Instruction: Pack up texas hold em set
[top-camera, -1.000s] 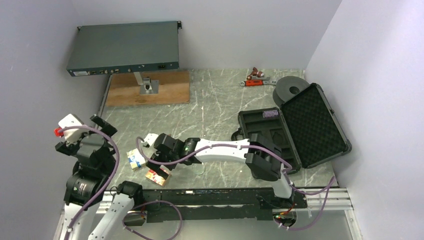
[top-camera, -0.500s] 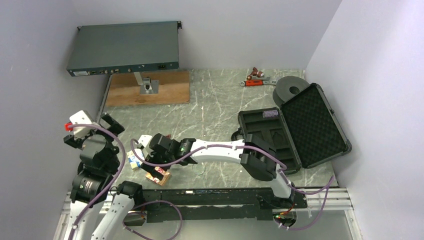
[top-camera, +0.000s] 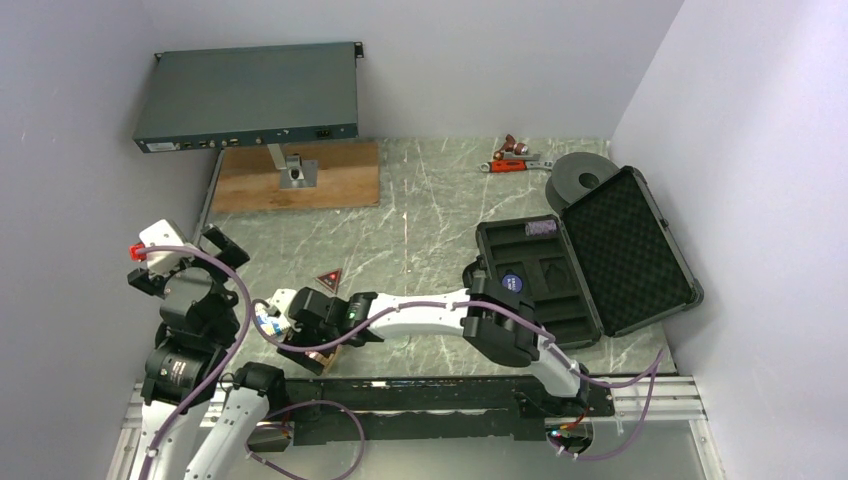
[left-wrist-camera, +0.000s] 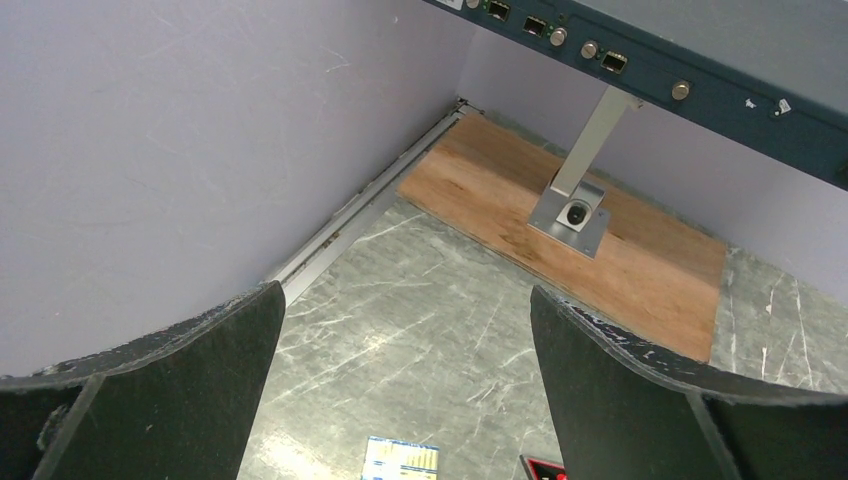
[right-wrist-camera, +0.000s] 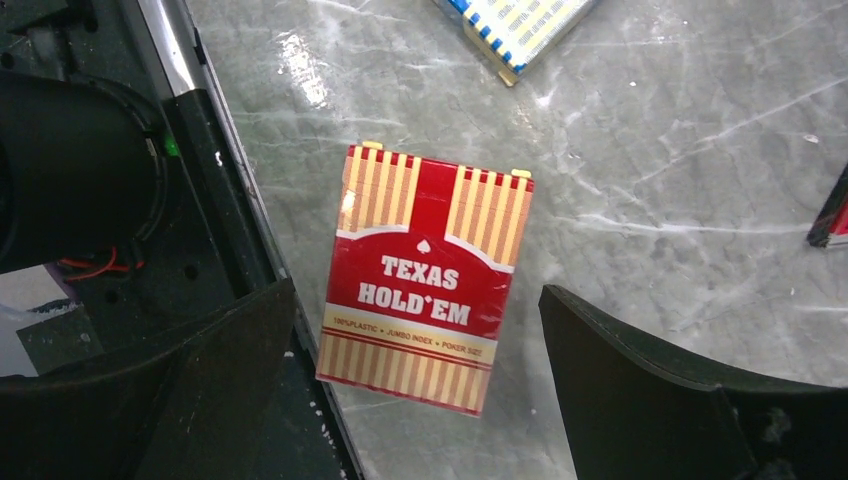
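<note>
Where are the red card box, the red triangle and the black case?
red card box (right-wrist-camera: 425, 285), right wrist view, on its printed front.
red triangle (top-camera: 328, 278), top view, on its middle.
black case (top-camera: 625, 250), top view, on the lid's foam lining.

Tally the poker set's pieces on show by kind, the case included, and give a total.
Card boxes: 2, red card box, blue-white card box
Chip stacks: 1, purple chip stack
Discs: 1, blue disc
Triangles: 1, red triangle
Cases: 1, black case
Total: 6
</note>
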